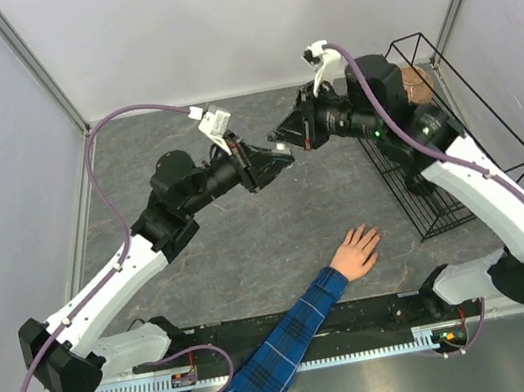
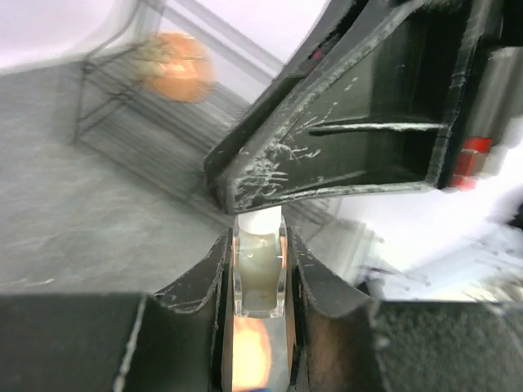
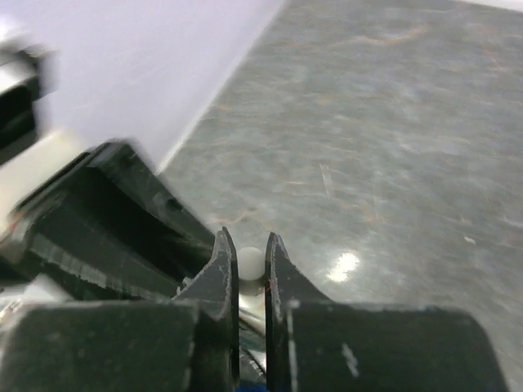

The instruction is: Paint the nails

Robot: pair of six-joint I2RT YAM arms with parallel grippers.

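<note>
A polish bottle point(image 2: 260, 282) is pinched between the fingers of the left end effector point(image 2: 260, 261) and held aloft over the middle of the tabletop point(image 1: 251, 249). The right end effector point(image 3: 252, 245) is pressed together on the bottle's white cap point(image 3: 250, 261), so opening the bottle is judged to be the step in hand. The human hand point(image 1: 358, 250) is laid flat near the tabletop's near edge, right of centre. The nails point(image 1: 371, 233) are too small to be made out. Next, the cap would need to be twisted and drawn straight off against a steady bottle.
</note>
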